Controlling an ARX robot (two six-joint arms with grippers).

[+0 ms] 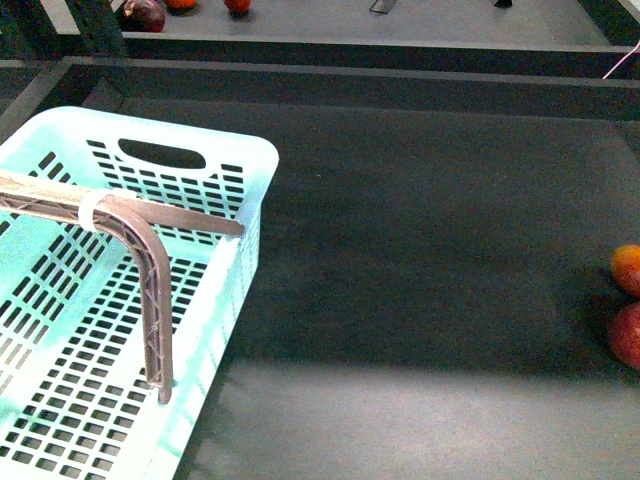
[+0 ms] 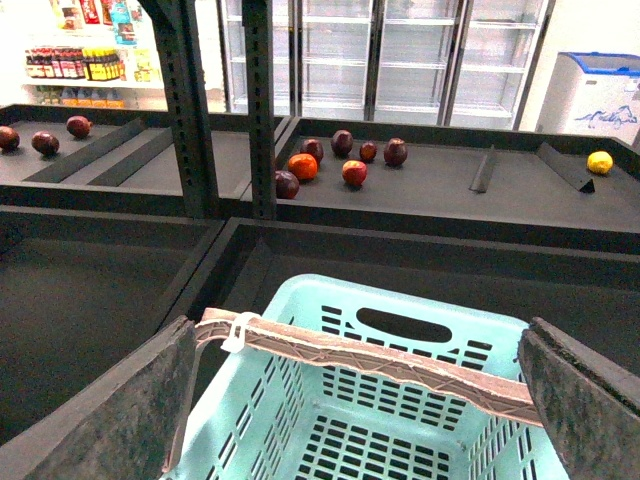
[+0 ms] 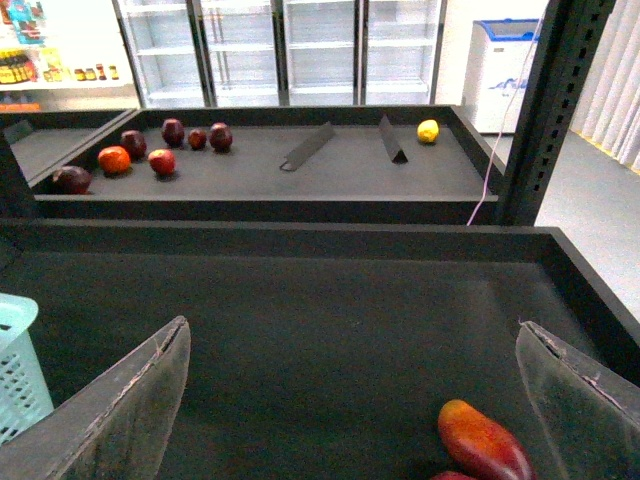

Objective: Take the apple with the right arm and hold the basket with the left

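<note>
The pale mint basket (image 1: 60,300) stands at the left of the dark tray, its oval handle cut-out facing away; it also shows in the left wrist view (image 2: 400,440). A grey-brown L-shaped bar (image 1: 150,280) with a white band reaches over the basket and runs between my left fingers (image 2: 400,365). My left gripper (image 2: 357,335) is open above the basket's near end. The red apple (image 1: 628,335) lies at the right edge, cut off by the frame, next to a smaller orange-red fruit (image 1: 627,268). My right gripper (image 3: 352,330) is open and empty, with the orange-red fruit (image 3: 483,440) just inside its right finger and only a red sliver of the apple (image 3: 455,476) showing.
A raised tray rim (image 1: 350,75) runs along the back. Behind it a second tray holds several dark red and orange fruits (image 2: 345,160), a yellow fruit (image 3: 428,131) and black dividers (image 3: 308,148). Metal uprights (image 2: 190,110) stand at the back left; another (image 3: 545,100) at the right.
</note>
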